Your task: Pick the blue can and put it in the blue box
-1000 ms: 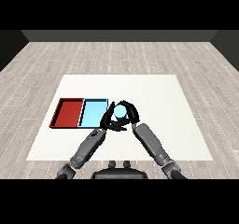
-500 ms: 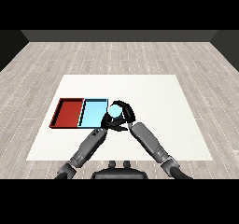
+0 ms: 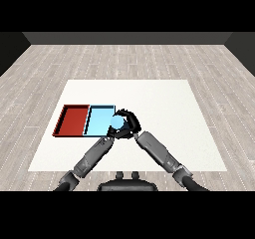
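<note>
Blue can (image 3: 117,122): pale blue, held up in the right hand, at the right edge of the light blue tray — partly over its rim as seen from the head view; whether it hangs fully above the tray floor cannot be told

Right hand (image 3: 128,124): black fingers and thumb curled round the can, forearm reaching in from the lower right

Left hand (image 3: 110,135): just below and left of the can, close under the right hand; too crowded by the other hand to tell whether its fingers are straight or curled

Light blue tray (image 3: 98,121): lies touching the red tray (image 3: 73,120) on its left, both on the white table (image 3: 164,108); nothing shows on the visible part of its floor

Risk: judged from here, letting go at this spot could land the can on the tray's right wall, so it tips or rolls out onto the table — the cause would be releasing before it is well inside the rim; the left hand so near could also knock it

Writing: no brand, label or lettering can be read on the can or on either tray
</note>
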`<act>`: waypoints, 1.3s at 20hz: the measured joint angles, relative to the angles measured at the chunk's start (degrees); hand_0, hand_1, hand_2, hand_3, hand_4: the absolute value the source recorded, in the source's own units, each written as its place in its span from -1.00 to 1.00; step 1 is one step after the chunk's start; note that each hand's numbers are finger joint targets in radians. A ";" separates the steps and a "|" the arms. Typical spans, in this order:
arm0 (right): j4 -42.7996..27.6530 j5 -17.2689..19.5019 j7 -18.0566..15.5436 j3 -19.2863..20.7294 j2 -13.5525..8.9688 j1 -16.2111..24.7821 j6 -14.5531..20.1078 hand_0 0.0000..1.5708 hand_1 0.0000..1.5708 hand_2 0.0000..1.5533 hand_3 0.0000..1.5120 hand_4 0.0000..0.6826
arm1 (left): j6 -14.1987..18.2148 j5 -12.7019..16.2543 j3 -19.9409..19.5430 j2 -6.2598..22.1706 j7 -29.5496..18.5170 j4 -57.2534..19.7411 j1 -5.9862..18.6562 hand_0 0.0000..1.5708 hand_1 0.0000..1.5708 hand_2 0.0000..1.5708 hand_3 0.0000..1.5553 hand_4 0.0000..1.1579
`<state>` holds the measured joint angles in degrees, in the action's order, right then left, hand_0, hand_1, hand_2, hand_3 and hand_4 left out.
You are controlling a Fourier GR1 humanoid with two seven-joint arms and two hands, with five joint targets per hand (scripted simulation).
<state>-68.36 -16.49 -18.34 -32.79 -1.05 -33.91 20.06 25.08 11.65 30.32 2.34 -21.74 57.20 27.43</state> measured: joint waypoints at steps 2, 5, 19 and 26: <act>-0.48 0.40 -0.12 -0.67 -0.25 0.63 0.67 0.86 0.86 0.88 0.84 0.74 | 1.88 -3.27 1.40 0.83 1.60 -0.85 0.94 -1.00 -1.00 -0.81 -1.00 -0.46; -0.09 -0.39 -1.00 -2.55 -0.64 -0.19 2.13 0.85 0.85 0.87 0.85 0.75 | 2.30 -2.82 0.73 0.77 0.41 -1.16 0.74 -0.42 -0.42 -0.18 -0.55 0.24; -1.88 -1.43 -0.65 -2.28 -0.61 0.77 0.56 0.79 0.79 0.87 0.85 0.62 | 3.48 5.04 0.73 -0.26 -1.99 1.04 -1.40 0.89 0.89 0.85 0.76 0.04; -2.03 -4.68 0.48 1.28 0.12 1.74 -2.99 -1.00 -1.00 -1.00 -1.00 -1.00 | 2.19 7.78 -0.41 -1.42 -2.18 -1.03 -0.75 1.00 1.00 0.93 0.86 0.90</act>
<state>-70.39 -21.17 -17.86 -31.51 -0.94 -32.17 17.07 27.28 19.44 29.92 0.92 -23.92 56.17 26.68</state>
